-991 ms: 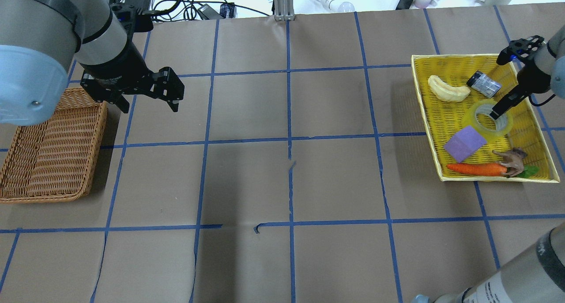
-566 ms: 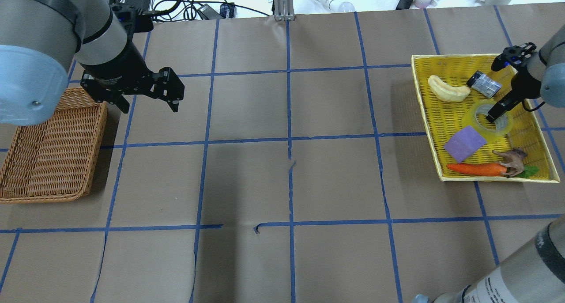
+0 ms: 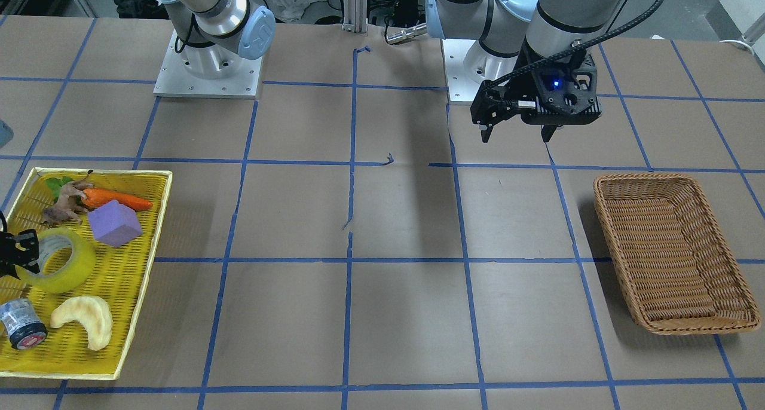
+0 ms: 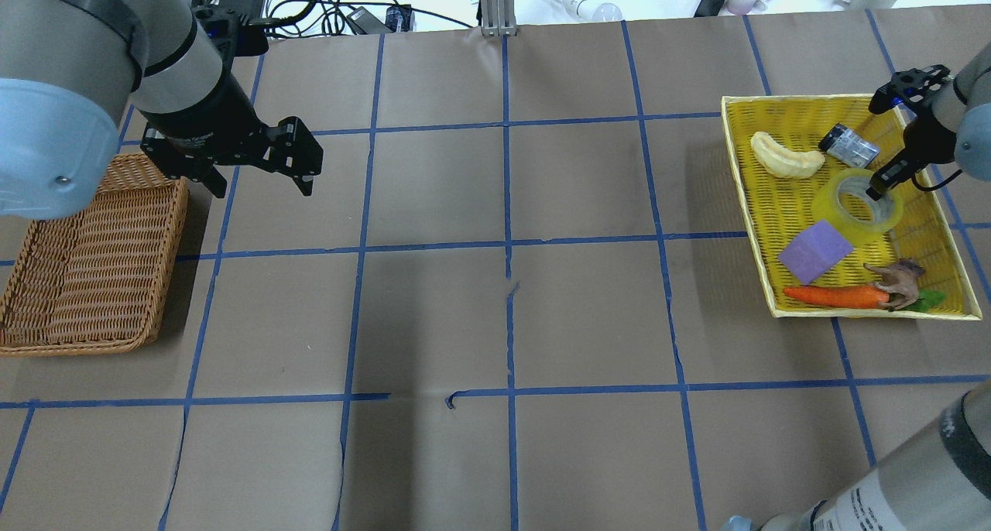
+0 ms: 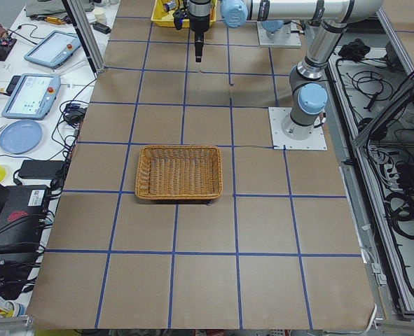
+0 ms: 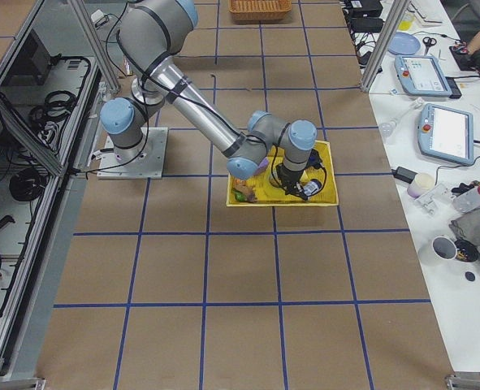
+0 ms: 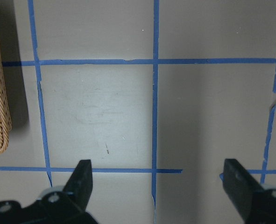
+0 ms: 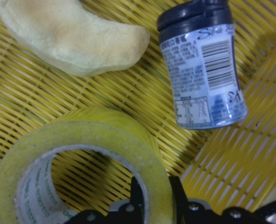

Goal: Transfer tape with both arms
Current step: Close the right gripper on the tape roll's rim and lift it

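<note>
The tape (image 4: 844,206), a yellow-green ring with a white core, is in the yellow tray (image 4: 742,167) at the right. It also shows in the front view (image 3: 66,265) and the right wrist view (image 8: 77,144). My right gripper (image 4: 879,190) is shut on the tape, one finger inside the hole and one outside the wall (image 8: 156,198). The tape is tilted, its gripped side a little raised. My left gripper (image 4: 261,181) is open and empty, above the table next to the wicker basket (image 4: 77,268); its fingers (image 7: 81,179) stand wide apart.
The tray also holds a pale banana-shaped piece (image 4: 786,156), a small silver-grey bottle (image 4: 849,147) close to the tape, a purple block (image 4: 814,251), a carrot (image 4: 836,296) and a toy horse (image 4: 896,280). Cables and cups lie along the far edge.
My right gripper dipped into the tape's hole, then closed; the tape has shifted slightly left and tilted with it. The left arm has not moved.
</note>
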